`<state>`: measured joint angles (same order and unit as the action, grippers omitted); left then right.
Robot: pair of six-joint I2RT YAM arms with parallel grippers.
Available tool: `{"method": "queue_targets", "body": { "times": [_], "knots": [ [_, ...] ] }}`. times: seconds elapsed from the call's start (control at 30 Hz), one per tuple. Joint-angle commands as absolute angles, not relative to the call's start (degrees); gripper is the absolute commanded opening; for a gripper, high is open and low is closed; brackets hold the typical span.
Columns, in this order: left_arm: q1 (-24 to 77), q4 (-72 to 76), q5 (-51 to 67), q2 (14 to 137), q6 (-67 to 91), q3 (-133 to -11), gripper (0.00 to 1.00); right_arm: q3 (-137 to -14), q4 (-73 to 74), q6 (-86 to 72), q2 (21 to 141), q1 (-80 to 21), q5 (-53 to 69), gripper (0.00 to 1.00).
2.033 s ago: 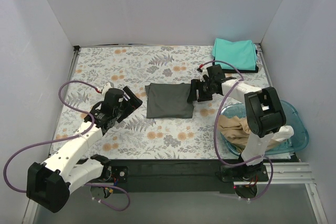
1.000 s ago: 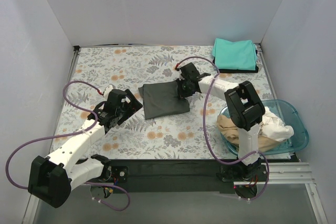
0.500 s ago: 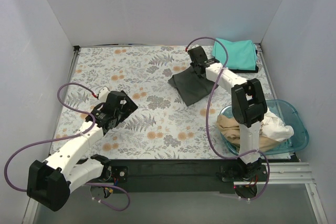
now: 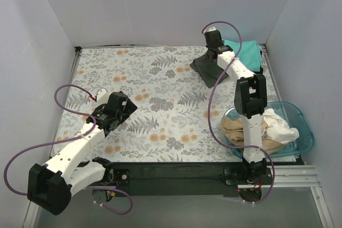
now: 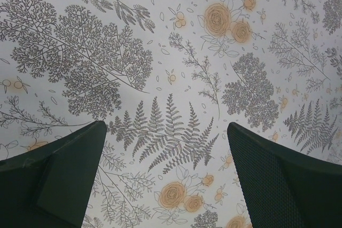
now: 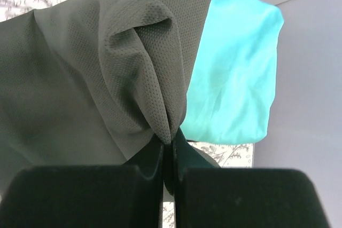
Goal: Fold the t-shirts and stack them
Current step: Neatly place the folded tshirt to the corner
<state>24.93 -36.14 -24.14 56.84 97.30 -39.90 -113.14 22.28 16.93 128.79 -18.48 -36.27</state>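
Note:
The folded dark grey t-shirt [image 4: 209, 70] hangs tilted at the far right, pinched at a bunched fold [image 6: 170, 132]; my right gripper [image 4: 212, 53] is shut on it. Its lower edge trails on the flowered tablecloth [image 4: 160, 78]. Just to the right of it the folded teal t-shirt [image 4: 247, 54] lies in the back right corner, and it fills the right of the right wrist view [image 6: 235, 78]. Tan [image 4: 235, 129] and white [image 4: 280, 129] t-shirts lie crumpled in the blue basin [image 4: 302, 132]. My left gripper [image 4: 122, 109] hovers open over bare cloth, nothing between its fingers [image 5: 53, 180].
White walls close in the table on the left, back and right. The blue basin stands at the near right beside the right arm's base. Purple cables loop off both arms. The left wrist view holds only fern and rose print [image 5: 176, 196].
My right gripper has carried the dark grey t-shirt from the table's middle up and back to the right, beside the teal t-shirt. The left gripper has drawn back slightly to the left.

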Motion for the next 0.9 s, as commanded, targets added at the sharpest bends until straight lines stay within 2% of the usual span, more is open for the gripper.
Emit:
{"method": "queue_targets", "body": {
  "times": [0.0, 0.4, 0.87],
  "knots": [
    [25.0, -37.3, -27.9, 57.8, 98.0, -42.6, 0.96, -119.9, 19.2, 17.1, 130.6, -18.5, -37.6, 0.01],
    [25.0, -36.6, -27.9, 60.3, 97.8, -43.9, 0.97, -126.6, 14.6, 8.4, 134.3, -16.4, -39.6, 0.01],
    [25.1, -35.6, -27.2, 60.5, 97.6, -44.2, 0.97, -128.4, 13.7, 5.1, 131.6, -13.2, -37.8, 0.01]
  ]
}}
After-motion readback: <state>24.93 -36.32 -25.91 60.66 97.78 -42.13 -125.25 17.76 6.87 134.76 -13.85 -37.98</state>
